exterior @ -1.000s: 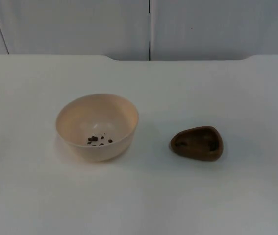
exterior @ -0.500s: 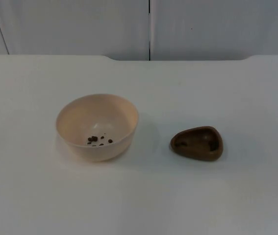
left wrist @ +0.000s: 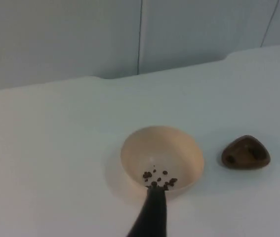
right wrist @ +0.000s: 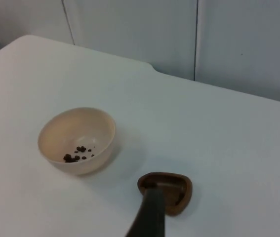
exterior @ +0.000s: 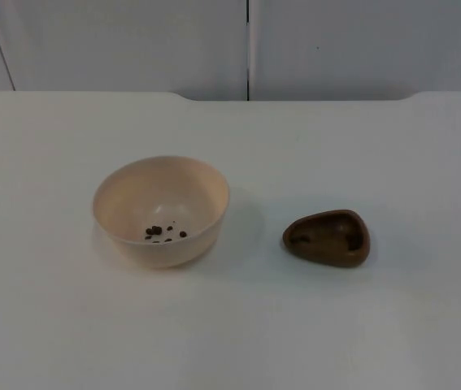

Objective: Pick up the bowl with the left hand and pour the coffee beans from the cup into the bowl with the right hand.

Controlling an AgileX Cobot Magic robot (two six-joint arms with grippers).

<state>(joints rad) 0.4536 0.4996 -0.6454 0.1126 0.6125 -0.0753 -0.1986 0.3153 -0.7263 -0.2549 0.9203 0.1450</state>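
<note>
I see the bowl [exterior: 161, 210] on the bench [exterior: 393, 146] with beans [exterior: 163, 233] inside, cup [exterior: 328, 237] at its 3 o'clock — apart. Both look light and rigid; I would pinch the rims. Whether either gripper is released or clenched, I cannot tell.

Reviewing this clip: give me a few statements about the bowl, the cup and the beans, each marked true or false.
1. The round cream plastic bowl stands upright on the white table top. True.
2. The dark coffee beans lie inside the cup. False: they lie on the bowl's floor.
3. The small brown wooden cup touches the bowl. False: bare table separates them.
4. The cup rests on the table, held by nothing. True.
5. The bowl is brimful of beans. False: only a few beans lie in it.
</note>
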